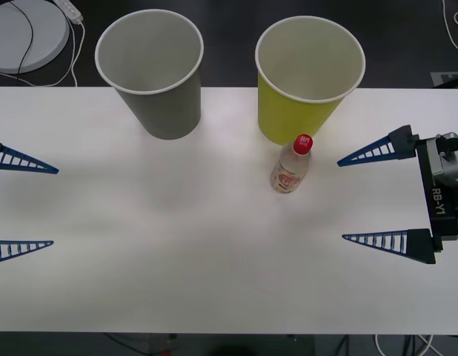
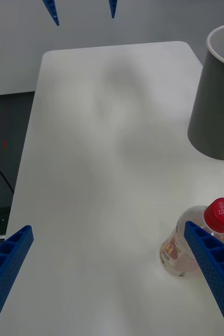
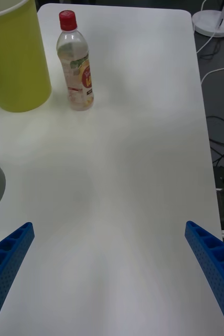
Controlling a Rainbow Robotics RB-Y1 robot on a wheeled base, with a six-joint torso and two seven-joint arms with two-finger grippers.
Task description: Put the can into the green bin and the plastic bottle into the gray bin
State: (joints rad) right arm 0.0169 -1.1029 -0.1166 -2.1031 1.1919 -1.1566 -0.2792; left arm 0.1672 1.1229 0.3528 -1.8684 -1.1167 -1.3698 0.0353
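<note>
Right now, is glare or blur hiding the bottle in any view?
Front view: the plastic bottle is small and soft but unobscured, the white table bright and even. Right wrist view: a right tool finger overlaps it. Left wrist view: label clearest, faint shadows.

Between the wide-spread right pincer (image 1: 343, 200) and the plastic bottle (image 1: 291, 166) the worktop (image 1: 177, 259) lies bare. The green bin (image 1: 303, 81) stands just behind the bottle, not quite touching; the gray bin (image 1: 156, 74) stands farther off.

I see the red-capped bottle (image 1: 291, 167) upright just near of the green bin (image 1: 306, 76), with the gray bin (image 1: 153, 70) far left.
</note>
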